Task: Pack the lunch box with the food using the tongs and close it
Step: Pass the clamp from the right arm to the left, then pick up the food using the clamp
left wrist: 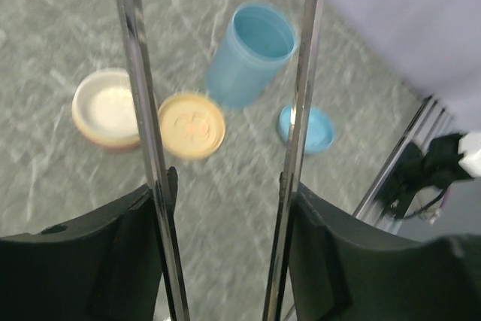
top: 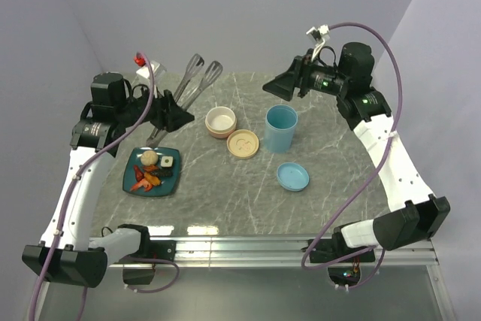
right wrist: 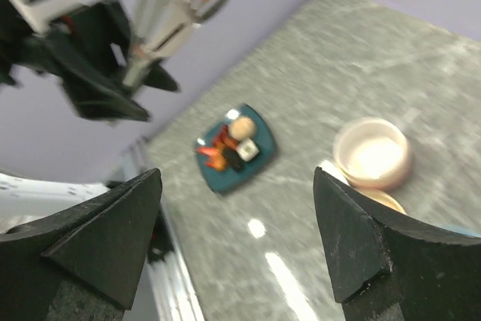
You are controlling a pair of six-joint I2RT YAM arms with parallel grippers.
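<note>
Metal rail (top: 248, 244) up front, both arms bolted along it, then a grey-green marbled tabletop (top: 225, 193) under pale lilac walls. The left arm (top: 75, 178) stands raised over the far-left corner. Its hand (top: 171, 114) is pinching the tongs (top: 197, 80), whose tips are spread and aloft toward the wall. The right arm (top: 391, 155) arches high at far right, hand (top: 276, 86) spread wide and empty. The food (top: 152, 167) sits on a teal plate (top: 129, 182) at near left, and a blue tub (top: 281, 127) stands open mid-table.
</note>
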